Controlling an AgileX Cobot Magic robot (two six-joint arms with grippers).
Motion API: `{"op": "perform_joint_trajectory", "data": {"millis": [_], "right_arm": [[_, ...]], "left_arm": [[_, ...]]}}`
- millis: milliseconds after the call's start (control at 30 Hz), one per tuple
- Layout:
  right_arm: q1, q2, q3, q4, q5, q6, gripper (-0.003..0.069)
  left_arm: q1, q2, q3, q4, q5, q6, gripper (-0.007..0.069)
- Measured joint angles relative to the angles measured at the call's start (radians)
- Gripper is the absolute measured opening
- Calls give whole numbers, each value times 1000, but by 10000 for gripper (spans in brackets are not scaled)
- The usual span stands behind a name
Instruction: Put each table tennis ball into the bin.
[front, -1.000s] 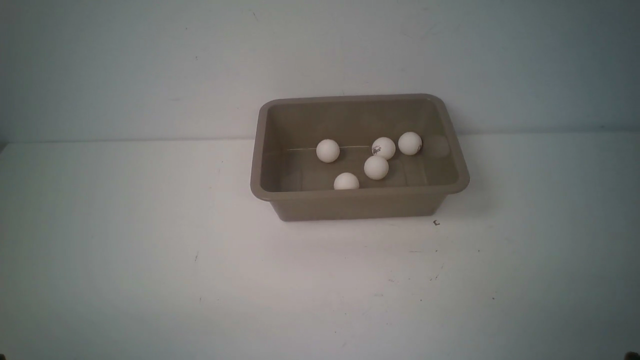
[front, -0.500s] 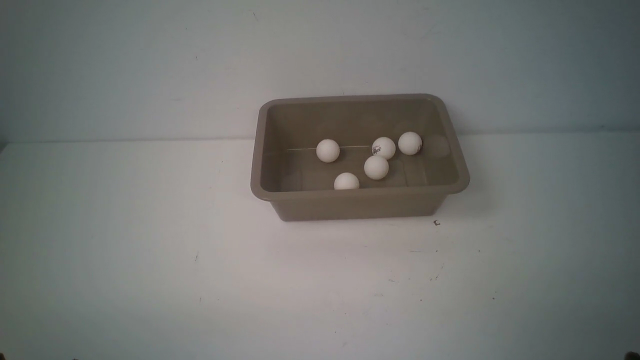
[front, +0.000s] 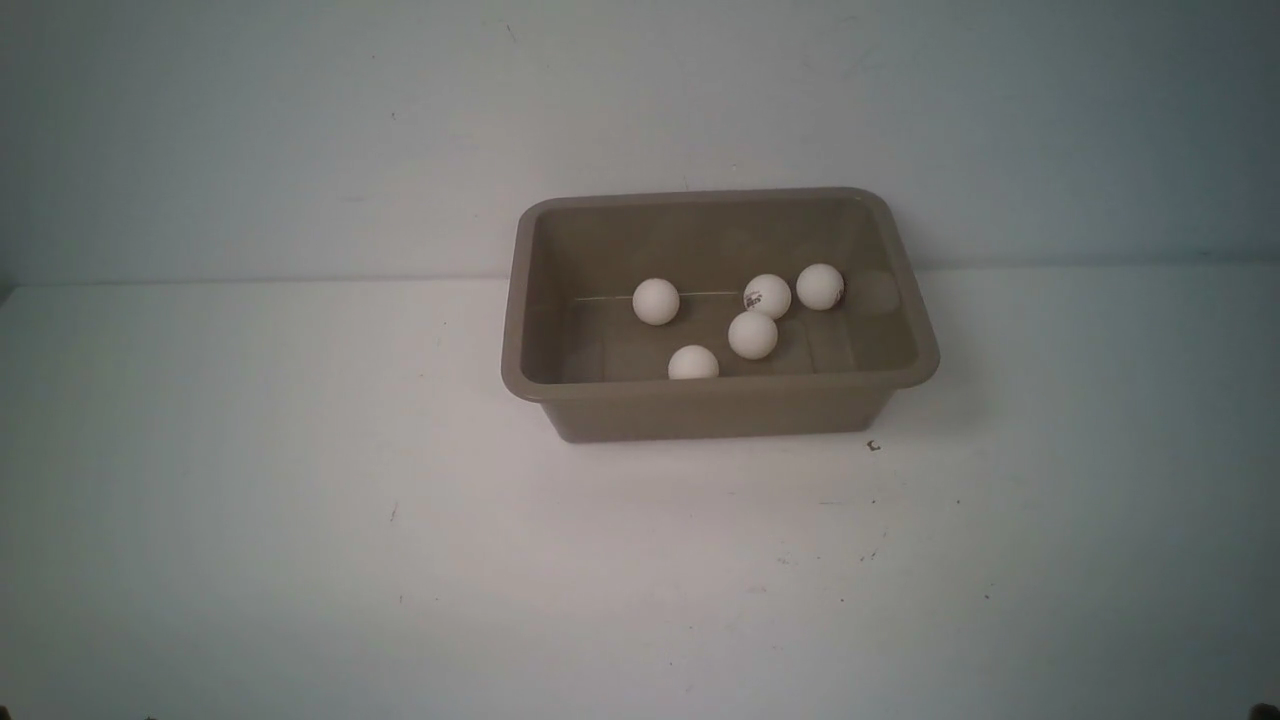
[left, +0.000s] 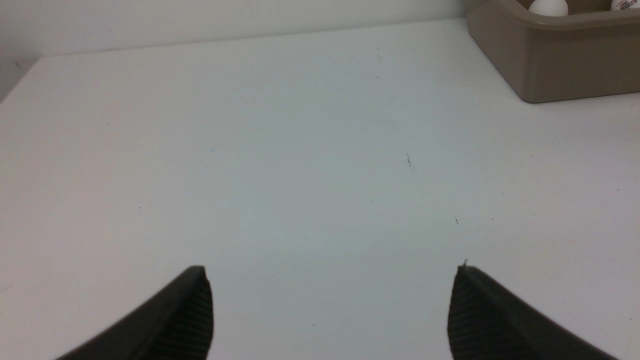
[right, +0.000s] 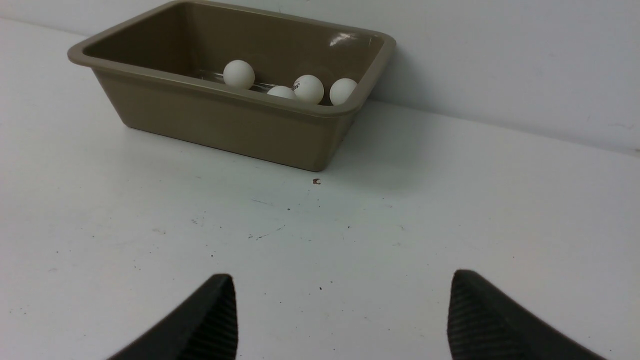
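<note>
Evidently done: five small white table tennis balls (front: 752, 334) inside rectangular taupe plastic bin (front: 720, 408); left hand (left: 330, 312), right hand (right: 342, 317) spread, empty, parked over white tabletop (front: 300, 500).

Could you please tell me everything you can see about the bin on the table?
The bin is a rectangular grey-brown tub, plastic by its look, with rounded corners, a flared rim and sloping walls. It stands upright on the white table, near the back wall. Five white table tennis balls lie on its floor. Neither hand touches it.
</note>
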Motion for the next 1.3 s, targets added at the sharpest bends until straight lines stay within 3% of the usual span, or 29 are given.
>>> {"op": "perform_joint_trajectory", "data": {"millis": [200, 333, 500, 633, 1300], "right_arm": [[-1, 0, 0, 0, 0, 0, 513], [-62, 0, 2, 10, -53, 9, 513], [-246, 50, 68, 69, -242, 18, 513], [-315, 62, 153, 71, -261, 18, 513], [-338, 2, 173, 79, -205, 0, 513]], "left_arm": [[0, 0, 0, 0, 0, 0, 573], [0, 0, 0, 0, 0, 0, 573], [0, 0, 0, 0, 0, 0, 573], [0, 0, 0, 0, 0, 0, 573], [0, 0, 0, 1, 0, 0, 573]]}}
